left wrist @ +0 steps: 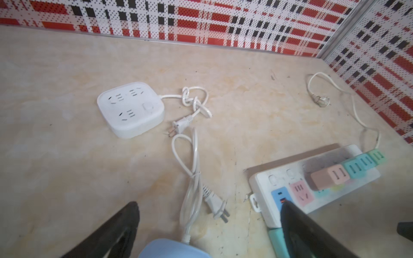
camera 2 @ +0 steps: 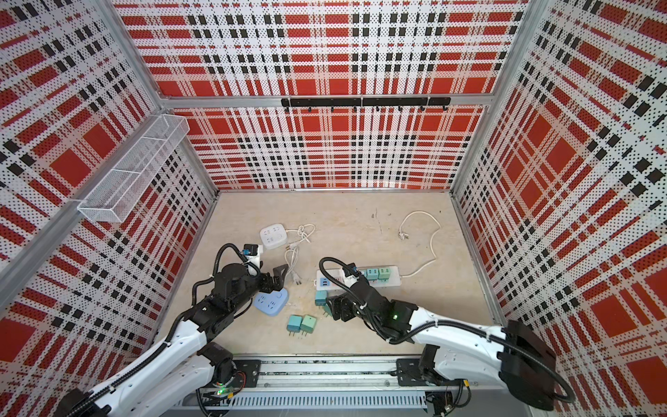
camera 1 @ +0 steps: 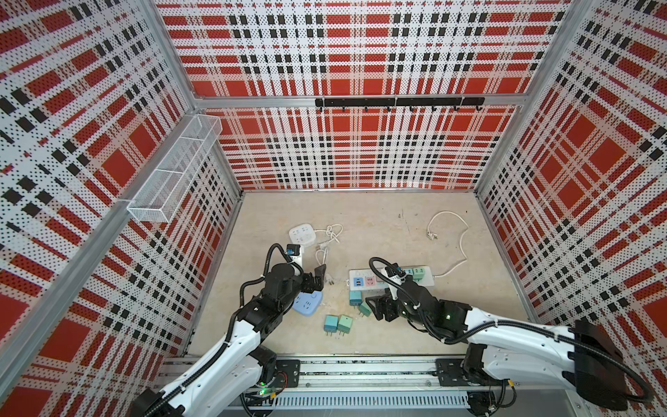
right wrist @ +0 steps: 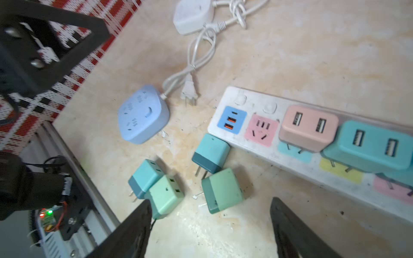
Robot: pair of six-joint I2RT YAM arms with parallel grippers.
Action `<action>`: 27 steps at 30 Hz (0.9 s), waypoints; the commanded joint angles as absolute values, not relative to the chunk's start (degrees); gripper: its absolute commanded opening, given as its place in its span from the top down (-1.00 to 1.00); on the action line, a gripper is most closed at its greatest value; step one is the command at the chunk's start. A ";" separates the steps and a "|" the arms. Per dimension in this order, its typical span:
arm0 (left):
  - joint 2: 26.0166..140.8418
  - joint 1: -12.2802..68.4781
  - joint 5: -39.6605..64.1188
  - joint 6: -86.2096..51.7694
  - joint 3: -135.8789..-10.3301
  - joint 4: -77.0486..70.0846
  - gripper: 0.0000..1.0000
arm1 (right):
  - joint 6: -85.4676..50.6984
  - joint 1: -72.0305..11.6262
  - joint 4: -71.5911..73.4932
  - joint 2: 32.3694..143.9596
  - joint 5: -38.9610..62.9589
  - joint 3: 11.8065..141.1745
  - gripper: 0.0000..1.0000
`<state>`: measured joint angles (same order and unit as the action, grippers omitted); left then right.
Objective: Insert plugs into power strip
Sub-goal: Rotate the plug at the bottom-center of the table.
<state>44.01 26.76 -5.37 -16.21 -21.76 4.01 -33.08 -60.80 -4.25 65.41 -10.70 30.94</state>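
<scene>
Right end effector hangs open, empty, by a mint plug lying on the surface near the power strip. Light, hard, smooth: probably pinch its flat sides, prongs clear.

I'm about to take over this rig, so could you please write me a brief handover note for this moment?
Left gripper: open, empty, by the blue socket block.
Right gripper: open, empty, over a loose mint green plug.
Done: four plugs in the power strip: pink, two teal, one mint green.
To do: four loose on the table: that one, another mint green, two teal.
</scene>
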 commanded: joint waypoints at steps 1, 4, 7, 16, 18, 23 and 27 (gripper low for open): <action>41.44 26.20 -6.67 -15.91 -19.38 3.75 -0.99 | -34.79 -61.17 -0.77 71.38 -10.86 32.41 -0.65; 39.46 26.31 -7.39 -16.09 -17.10 1.84 -0.99 | -35.90 -62.64 -1.72 76.44 -12.21 34.76 -0.68; 37.63 26.28 -6.91 -16.01 -16.47 2.09 -0.99 | -36.87 -64.80 -5.97 80.09 -18.43 38.32 -0.74; 38.09 27.93 -7.77 -15.85 -16.31 1.94 -0.99 | -38.61 -65.30 -11.67 88.26 -24.50 44.52 -0.83; 39.46 28.12 -8.40 -15.93 -16.74 2.02 -0.99 | -38.10 -65.30 -12.16 89.22 -24.60 45.31 -0.85; 42.64 29.52 -9.54 -15.26 -18.10 2.07 -0.99 | -38.23 -65.31 -13.32 90.68 -25.09 45.65 -0.86; 43.98 31.84 -14.49 -15.14 -18.76 2.19 -0.99 | -38.67 -65.30 -12.60 90.47 -25.64 43.79 -0.86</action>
